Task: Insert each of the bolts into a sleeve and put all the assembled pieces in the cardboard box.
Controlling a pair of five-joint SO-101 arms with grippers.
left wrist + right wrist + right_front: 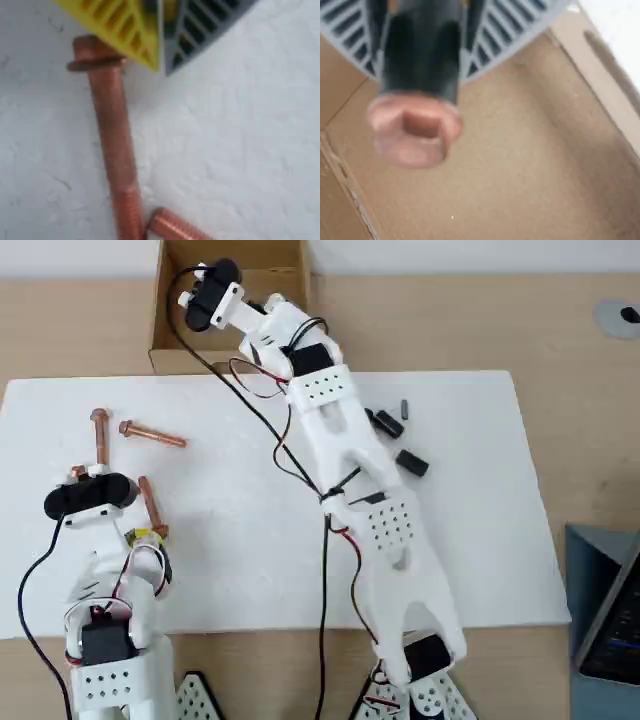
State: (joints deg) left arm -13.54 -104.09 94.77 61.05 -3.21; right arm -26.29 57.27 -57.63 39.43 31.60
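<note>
Within right claw point(422, 62), sleeved bolt point(414, 129) over box point(530, 170)

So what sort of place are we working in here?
Probably a test bench in a lab or office: a wooden table with a white mat as the work surface, a laptop at its edge, and a box for the bolts.

There are three loose copper bolts on the white mat point(230, 540): two at the far left point(100, 437) point(153, 434) and one nearer point(149, 502). A small copper bit point(78, 472) may be a fourth; I cannot tell. Two black sleeves point(388, 423) point(412, 462) lie on the right, with one thin dark piece point(405, 408). There is one bolt in a sleeve point(417, 100), one cardboard box point(160, 340) and two robot arms point(110, 660) point(385, 530).
</note>
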